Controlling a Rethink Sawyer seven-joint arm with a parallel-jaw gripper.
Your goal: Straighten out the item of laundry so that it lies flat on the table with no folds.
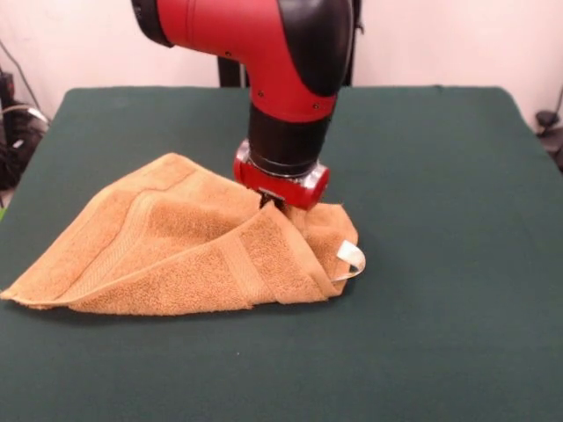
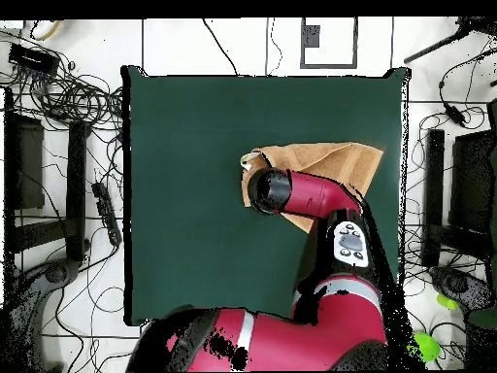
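Observation:
The item of laundry (image 1: 176, 255), a golden-orange towel, lies folded over itself on the green table (image 1: 440, 158), left of centre in the front view. Its right part is drawn up into a peak, and a white tag (image 1: 350, 260) loops out at the right corner. My gripper (image 1: 272, 203) comes straight down onto that peak and is shut; only the dark tips show under the red wrist ring. From overhead, the towel (image 2: 335, 160) shows beyond the arm, and the wrist (image 2: 269, 189) hides the gripper.
Green cloth stretches wide around the towel on all sides (image 2: 194, 194) but one. Cables and dark equipment (image 2: 68, 107) lie on the floor off the table's edges. The red arm (image 2: 335, 233) crosses the table edge nearest the base.

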